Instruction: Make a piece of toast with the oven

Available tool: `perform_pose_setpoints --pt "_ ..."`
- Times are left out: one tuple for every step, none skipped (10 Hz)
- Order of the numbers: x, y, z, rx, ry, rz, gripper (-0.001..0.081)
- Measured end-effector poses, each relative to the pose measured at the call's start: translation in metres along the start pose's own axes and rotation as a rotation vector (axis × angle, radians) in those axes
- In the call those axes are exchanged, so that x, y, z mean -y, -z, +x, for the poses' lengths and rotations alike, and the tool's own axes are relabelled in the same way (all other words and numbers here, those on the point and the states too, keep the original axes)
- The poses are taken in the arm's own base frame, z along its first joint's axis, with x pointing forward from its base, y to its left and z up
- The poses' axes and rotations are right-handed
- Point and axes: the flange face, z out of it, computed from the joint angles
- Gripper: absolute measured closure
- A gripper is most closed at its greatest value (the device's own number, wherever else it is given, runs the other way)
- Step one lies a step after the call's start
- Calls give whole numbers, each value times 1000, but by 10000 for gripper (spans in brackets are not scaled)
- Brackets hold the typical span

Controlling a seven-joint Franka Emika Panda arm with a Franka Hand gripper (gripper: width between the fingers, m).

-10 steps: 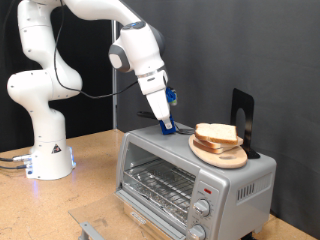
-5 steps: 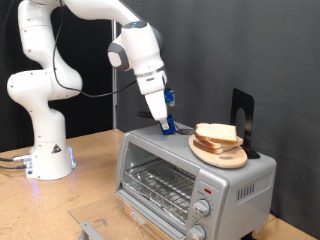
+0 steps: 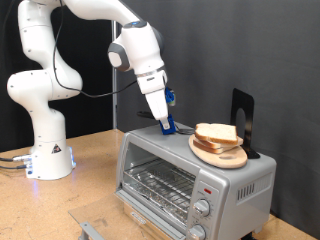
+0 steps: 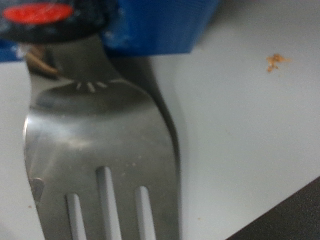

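In the exterior view the gripper [image 3: 166,124] is down at the top of the oven [image 3: 195,175], near its back edge, but its fingertips are too small and dark to separate, so I cannot tell how far apart they are or whether anything sits between them. A blue part shows just above the tips.

The wrist view is very close and blurred. It shows a slotted metal spatula [image 4: 95,150], its slots cut off at the frame edge, lying over a pale grey surface, probably the oven top. A blue block [image 4: 160,25] and a red patch [image 4: 38,13] are cut off at the frame edge, and a small orange crumb [image 4: 274,61] lies on the surface. No fingers can be made out there.

Only the exterior view shows the toast [image 3: 217,133]: it lies on a round wooden plate [image 3: 220,154] on the oven top, towards the exterior view's right of the gripper and apart from it. A black stand [image 3: 243,118] rises just behind the plate. The oven door is folded down open, with the rack visible through the opening. The oven sits on a wooden worktop [image 3: 85,175].
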Motion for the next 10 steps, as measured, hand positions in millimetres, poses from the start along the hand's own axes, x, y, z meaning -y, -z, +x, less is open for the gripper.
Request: perform_pose_setpoints --pt "0 -1 0 3 1 0 -2" --pt "1 -3 -1 7 2 0 -2" --pt "1 -5 -1 9 2 0 -2" --pt "1 -6 -1 7 3 -1 -2" --pt "1 -7 0 3 3 -1 -2" --pt "1 -8 0 1 2 1 -2" --pt "1 -8 0 0 2 3 88" --pt "1 -7 0 -1 2 6 88" --pt "1 -7 1 -1 2 8 270" --pt "1 -7 1 -1 0 9 319"
